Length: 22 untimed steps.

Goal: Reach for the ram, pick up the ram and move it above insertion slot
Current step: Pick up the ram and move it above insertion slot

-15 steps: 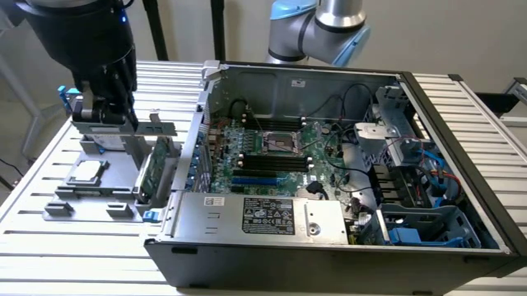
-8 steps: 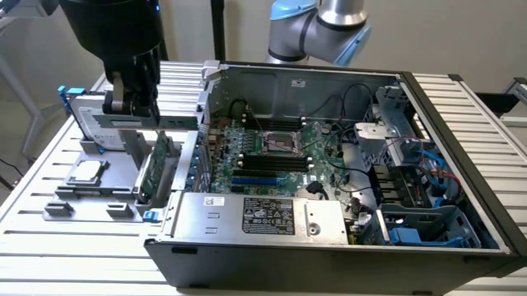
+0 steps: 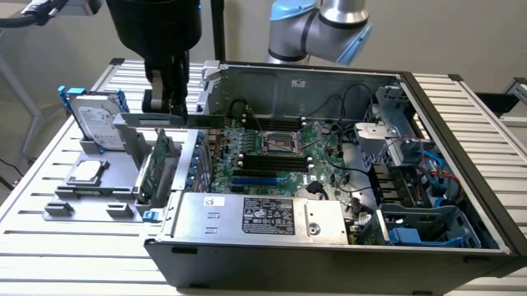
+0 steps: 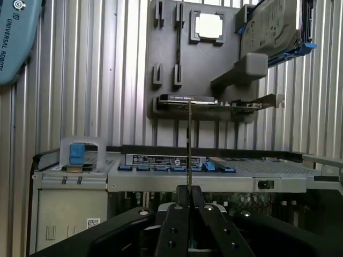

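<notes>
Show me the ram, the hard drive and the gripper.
ram (image 4: 189,142), wrist view, thin edge above the fingers.
hard drive (image 3: 94,123), exterior view, label face.
gripper (image 4: 188,195), wrist view, between the fingertips, shut on the ram.

Premises: a robotics laboratory or test workshop. Evidence: a slatted aluminium worktop (image 3: 461,105) carries an opened desktop computer case (image 3: 329,203) with its motherboard (image 3: 272,154) exposed. Beside the case, a grey fixture plate (image 3: 91,191) holds a hard drive (image 3: 95,123) and a processor chip (image 3: 86,172). An industrial robot arm (image 3: 321,28) labelled Universal Robots stands behind the worktop's far edge.
</notes>
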### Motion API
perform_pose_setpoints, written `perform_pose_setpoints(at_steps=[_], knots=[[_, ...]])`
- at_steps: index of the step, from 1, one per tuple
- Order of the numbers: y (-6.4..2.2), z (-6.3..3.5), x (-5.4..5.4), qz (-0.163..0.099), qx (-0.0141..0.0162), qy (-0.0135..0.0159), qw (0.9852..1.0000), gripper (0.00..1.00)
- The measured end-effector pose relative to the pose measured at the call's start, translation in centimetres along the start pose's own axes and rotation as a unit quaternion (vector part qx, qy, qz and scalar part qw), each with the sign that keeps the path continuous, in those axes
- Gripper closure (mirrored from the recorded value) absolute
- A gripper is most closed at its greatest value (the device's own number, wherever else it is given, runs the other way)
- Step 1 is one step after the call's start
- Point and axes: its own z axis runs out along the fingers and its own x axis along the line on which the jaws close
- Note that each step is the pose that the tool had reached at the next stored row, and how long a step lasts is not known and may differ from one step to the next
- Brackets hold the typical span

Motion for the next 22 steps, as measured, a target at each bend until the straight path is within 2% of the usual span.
perform_pose_setpoints(at_steps=[14,18,22], knots=[[-6.36,-0.35,-0.1,0.000,0.0000,0.0000,1.0000,0.87],[-8.20,-0.12,-0.5,0.000,0.0000,0.0000,1.0000,0.87],[-9.97,0.54,-1.4,0.000,-0.0001,0.0008,1.0000,0.87]])
